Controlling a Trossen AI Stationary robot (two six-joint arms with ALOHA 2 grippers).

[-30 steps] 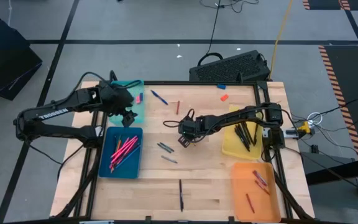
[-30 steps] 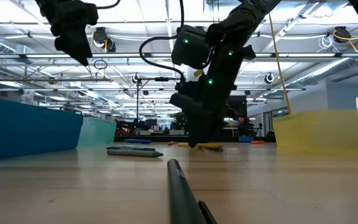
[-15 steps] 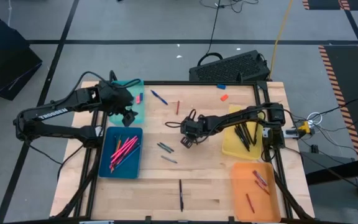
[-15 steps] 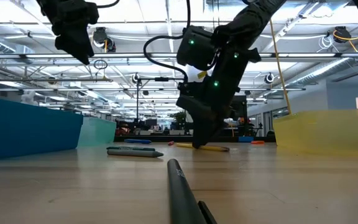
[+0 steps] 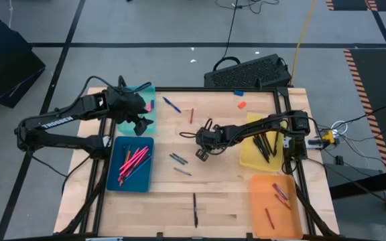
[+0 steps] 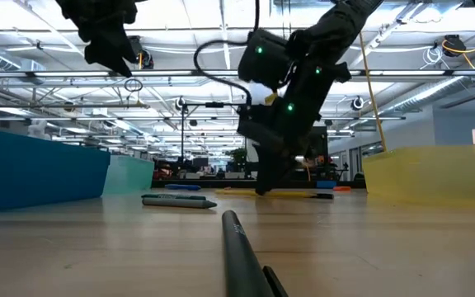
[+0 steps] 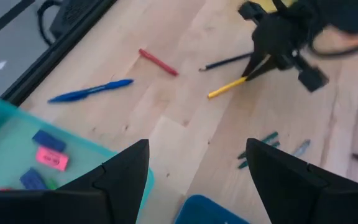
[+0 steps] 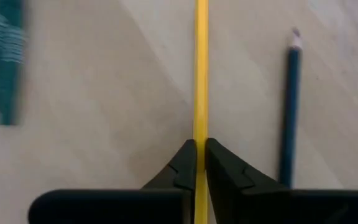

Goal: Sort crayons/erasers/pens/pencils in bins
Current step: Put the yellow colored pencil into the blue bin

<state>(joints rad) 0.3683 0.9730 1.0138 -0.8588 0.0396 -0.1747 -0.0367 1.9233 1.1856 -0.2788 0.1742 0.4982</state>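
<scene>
The right gripper [image 8: 200, 163] has its jaws clamped on a yellow pencil [image 8: 200, 74] near the yellow bin [image 5: 246, 161], probably lifting it for sorting. The left gripper [image 7: 197, 171] hovers, jaws apart, over the teal bin [image 7: 5, 143] holding erasers [image 7: 51, 158].

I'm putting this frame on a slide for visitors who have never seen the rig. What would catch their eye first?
Most striking is the right gripper near the table's middle, shut on a yellow pencil, with a dark blue pencil lying alongside. Next come the bright bins: a dark blue bin full of pink sticks on the left and a yellow bin on the right. The left gripper hangs open over the teal bin, which holds erasers.
</scene>
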